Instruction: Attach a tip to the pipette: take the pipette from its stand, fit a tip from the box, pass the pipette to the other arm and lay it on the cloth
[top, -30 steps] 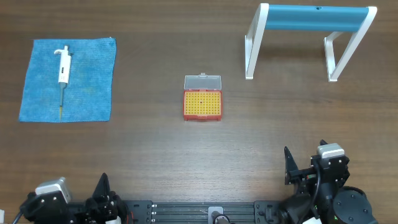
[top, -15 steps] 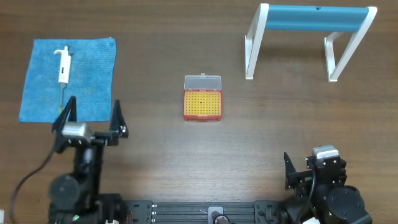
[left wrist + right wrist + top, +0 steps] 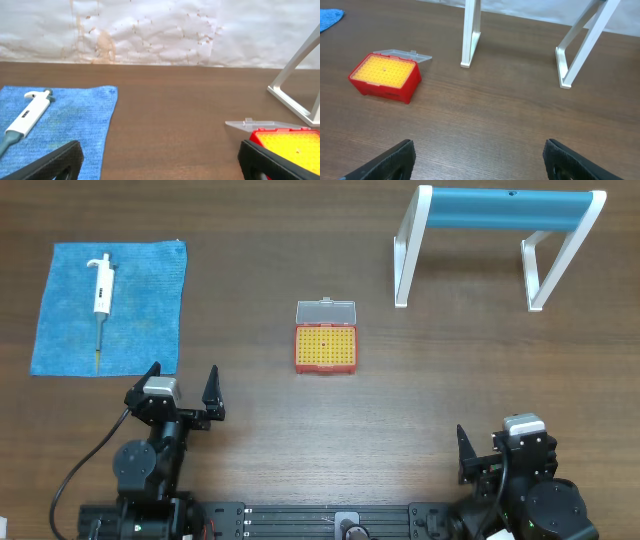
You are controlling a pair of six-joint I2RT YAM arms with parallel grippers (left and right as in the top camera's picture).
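The white pipette (image 3: 101, 284) lies on the blue cloth (image 3: 140, 330) at the far left, with a yellowish tip (image 3: 97, 360) on its end. The red tip box (image 3: 325, 348) stands mid-table, its clear lid folded back. My left gripper (image 3: 182, 390) hovers open and empty just in front of the cloth's near right corner. Its wrist view takes in the pipette (image 3: 27, 112), the cloth (image 3: 80, 125) and the tip box (image 3: 287, 145). My right gripper (image 3: 485, 448) is open and empty near the front right, facing the tip box (image 3: 385, 75).
The white stand with a blue top bar (image 3: 500, 210) occupies the back right, and its legs (image 3: 471, 35) rise ahead of the right gripper. A pale wall (image 3: 160, 30) runs along the table's far edge. Bare wood lies between the box and both arms.
The left arm came down from its folded pose at the front left to the cloth's front edge, then drew back and to the right. The right arm settled slightly lower.
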